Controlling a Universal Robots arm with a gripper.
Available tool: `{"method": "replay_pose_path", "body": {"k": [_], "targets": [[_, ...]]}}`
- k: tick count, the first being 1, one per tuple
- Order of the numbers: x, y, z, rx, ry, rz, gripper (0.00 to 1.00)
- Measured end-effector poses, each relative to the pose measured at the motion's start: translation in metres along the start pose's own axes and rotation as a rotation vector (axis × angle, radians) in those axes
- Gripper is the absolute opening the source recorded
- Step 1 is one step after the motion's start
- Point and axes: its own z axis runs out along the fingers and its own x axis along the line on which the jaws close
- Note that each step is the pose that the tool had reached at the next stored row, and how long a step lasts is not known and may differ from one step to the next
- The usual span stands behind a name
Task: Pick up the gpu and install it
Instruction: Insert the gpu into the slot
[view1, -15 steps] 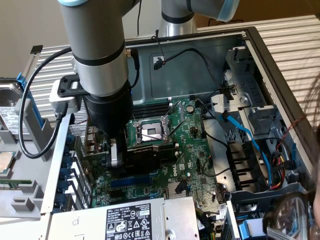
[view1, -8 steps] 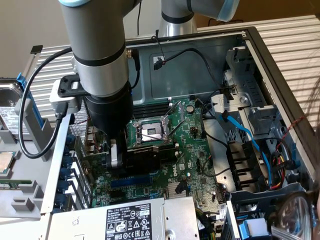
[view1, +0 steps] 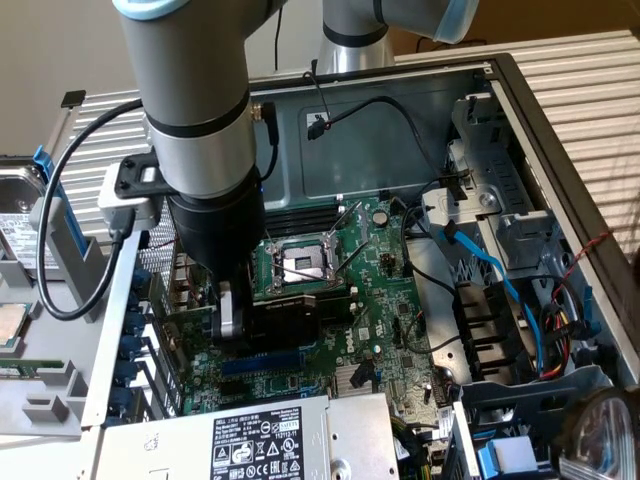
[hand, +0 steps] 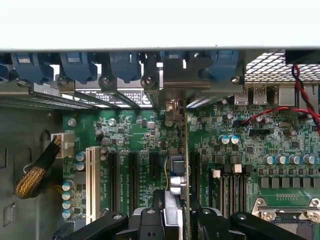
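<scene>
The gpu (view1: 285, 318) stands on edge low inside the open computer case, its black heatsink block facing away from the CPU socket (view1: 300, 262). My gripper (view1: 238, 322) is shut on its end nearest the case's rear wall. In the wrist view the gpu (hand: 186, 150) appears edge-on as a thin vertical line between my gripper (hand: 182, 216) fingers. Its metal bracket (hand: 176, 82) sits up at the rear slot openings. The card is directly over the black expansion slots (hand: 132, 175) of the motherboard (hand: 125, 130). Whether its edge is in a slot is hidden.
A power supply (view1: 270, 440) with a white label lies close in front of the card. Blue slot latches (hand: 80, 65) line the rear wall. A white slot (hand: 91, 182), a yellow braided cable (hand: 37, 172), red wires (hand: 300, 100) and blue data cables (view1: 500, 280) lie around.
</scene>
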Motion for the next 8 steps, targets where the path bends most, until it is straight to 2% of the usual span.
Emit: {"method": "replay_pose_path", "body": {"k": [8], "targets": [[0.0005, 0.0002, 0.0001, -0.0002, 0.0001, 0.0, 0.29]]}}
